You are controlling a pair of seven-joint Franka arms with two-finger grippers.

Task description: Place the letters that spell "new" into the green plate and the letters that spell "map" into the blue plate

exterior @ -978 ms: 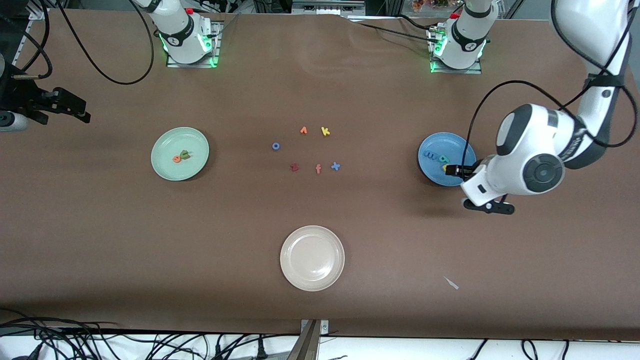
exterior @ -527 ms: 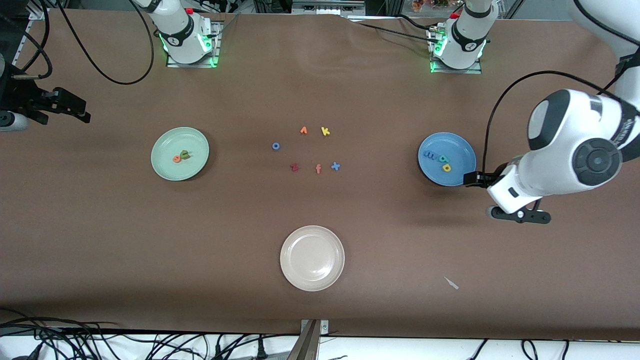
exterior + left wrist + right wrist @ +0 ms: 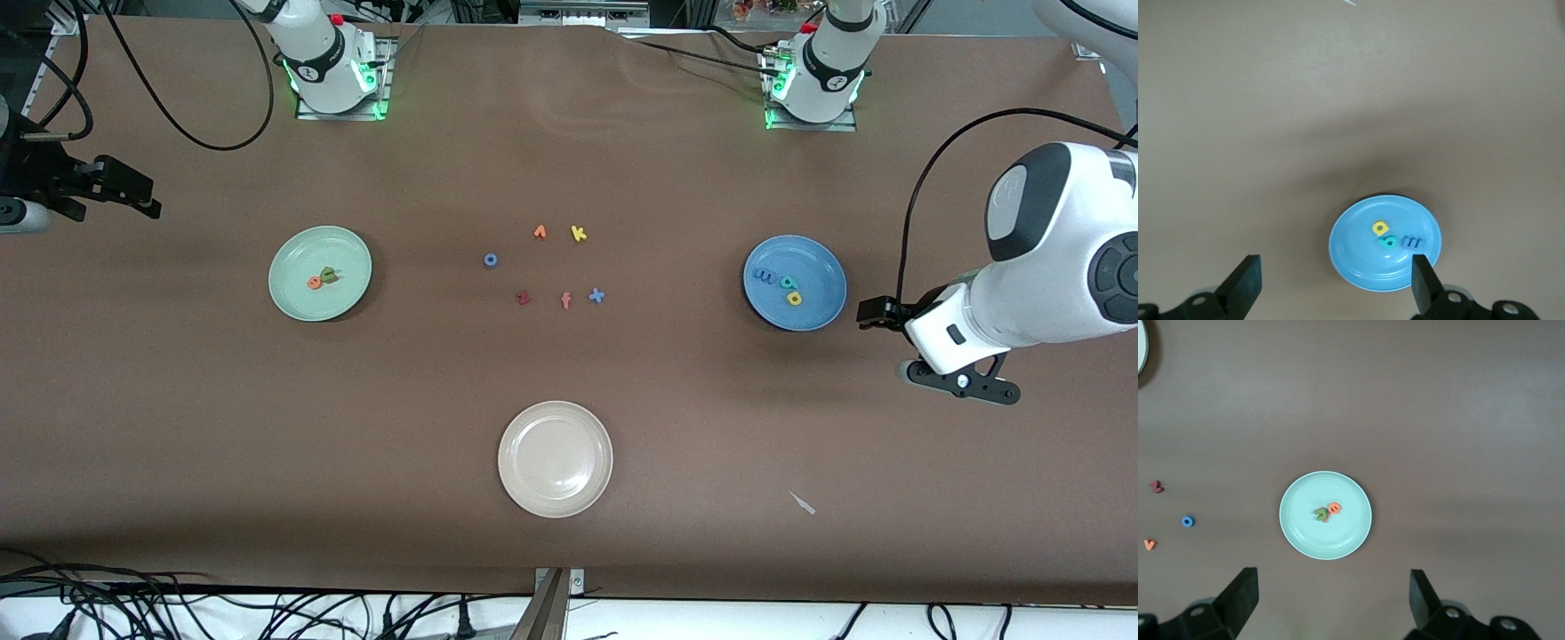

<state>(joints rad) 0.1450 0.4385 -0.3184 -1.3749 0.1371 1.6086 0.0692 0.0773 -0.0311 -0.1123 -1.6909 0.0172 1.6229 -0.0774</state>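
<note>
The green plate (image 3: 347, 253) (image 3: 1301, 530) holds a green n (image 3: 328, 275) (image 3: 1321, 514) and an orange e (image 3: 314, 283) (image 3: 1334, 509); a small pinkish piece (image 3: 1326, 519) shows against the n, and I cannot make out its shape. In the blue plate (image 3: 822, 267) (image 3: 1358, 257) lie a blue m (image 3: 763, 276) (image 3: 1413, 242), a teal p (image 3: 788, 283) (image 3: 1388, 241) and a yellow a (image 3: 794, 299) (image 3: 1380, 229). My left gripper (image 3: 869, 313) (image 3: 1335, 283) hangs open and holds nothing, just off the blue plate's rim toward the left arm's end. My right gripper (image 3: 133, 196) (image 3: 1333, 597) waits open at the right arm's end.
Loose letters lie mid-table: an orange piece (image 3: 540, 232), yellow k (image 3: 579, 234), blue o (image 3: 490, 260), red z (image 3: 523, 298), orange f (image 3: 565, 300), blue x (image 3: 597, 296). A cream-white plate (image 3: 555, 418) sits nearer the camera. A white scrap (image 3: 804, 503) lies near the front edge.
My left arm has pulled back from over the blue plate toward the left arm's end, its gripper open throughout. The right arm and all the letters have stayed put.
</note>
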